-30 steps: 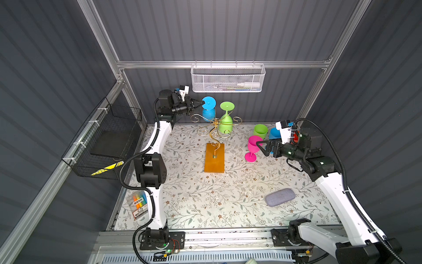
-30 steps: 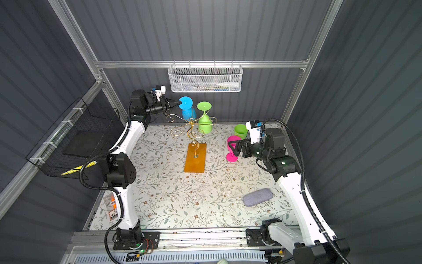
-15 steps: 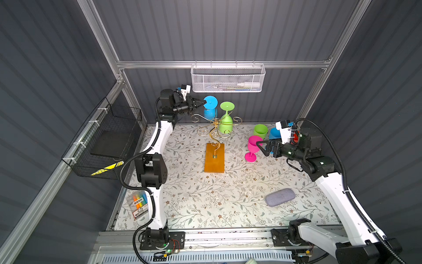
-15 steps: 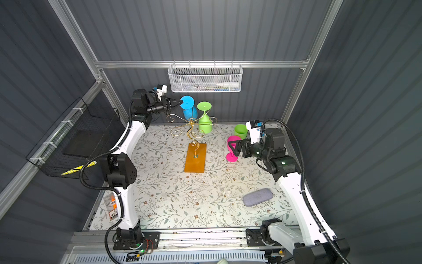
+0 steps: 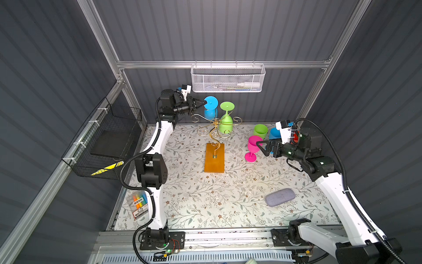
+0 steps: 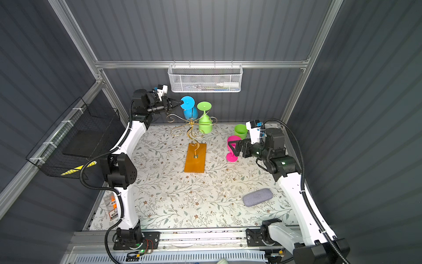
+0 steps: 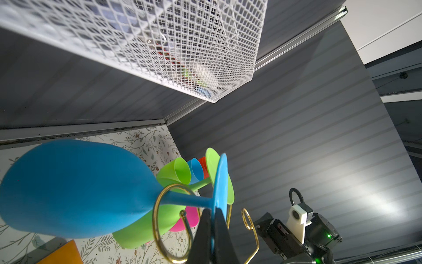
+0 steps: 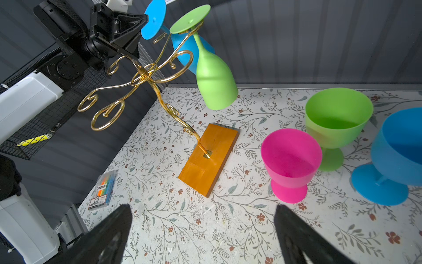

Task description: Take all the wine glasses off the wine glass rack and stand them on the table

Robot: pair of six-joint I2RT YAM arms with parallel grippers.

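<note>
Barely anything had moved: the left fingers (image 7: 203,235) stayed pinched shut on the foot of the inverted blue plastic wine glass (image 7: 75,189). It still hung on the gold wire wine glass rack (image 5: 214,157). The right fingers (image 8: 107,240) gaped wide, empty.

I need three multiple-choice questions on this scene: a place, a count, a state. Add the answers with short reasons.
1. The grey case lies: A on the table; B in a basket; C on the floor.
2. Glasses hanging on the wine glass rack: A one; B two; C four.
3. The left claw is: A open; B shut on the hanging blue glass; C shut on the pink glass.
Answers: A, it rests on the floral tabletop; B, the blue and a green glass hang upside down; B, its tips pinch the blue foot.
</note>
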